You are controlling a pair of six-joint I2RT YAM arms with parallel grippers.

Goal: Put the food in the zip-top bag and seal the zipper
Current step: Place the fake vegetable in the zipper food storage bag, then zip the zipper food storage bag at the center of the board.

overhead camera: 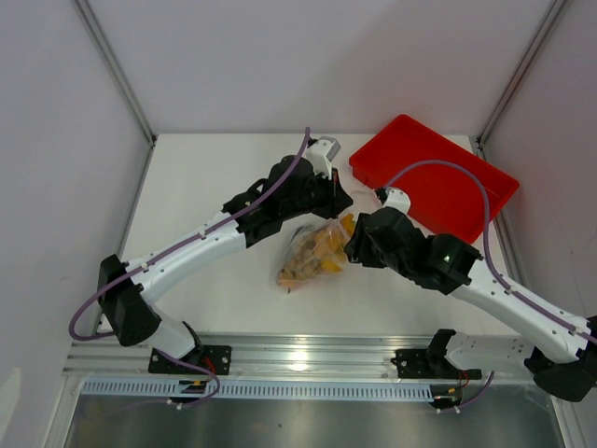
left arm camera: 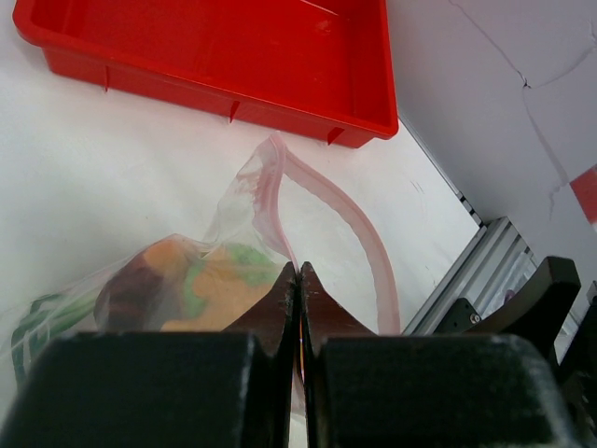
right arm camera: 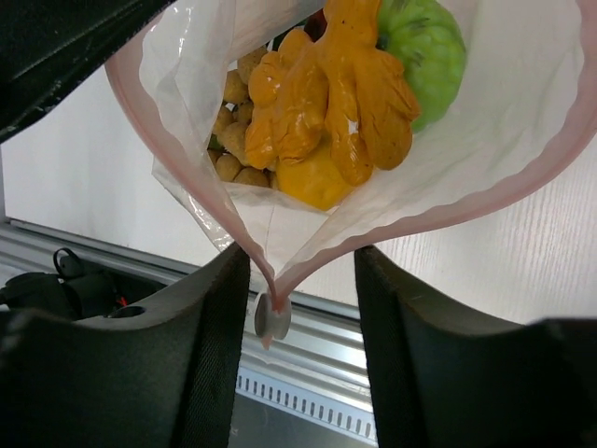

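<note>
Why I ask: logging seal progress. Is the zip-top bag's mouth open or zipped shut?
Open. In the right wrist view the zipper spreads into a wide loop, with the food visible through it.

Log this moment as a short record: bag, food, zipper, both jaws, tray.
zip-top bag: held up off the table between the two arms, mouth open
food: inside the bag; an orange lumpy piece and a green round piece sit nearest the mouth
zipper: unsealed, its two sides spread in a loop
left jaws: shut on the zipper strip
right jaws: open, either side of a corner of the mouth, not pinching it
red tray: beyond the bag on the right arm's side, no food seen in it
</note>
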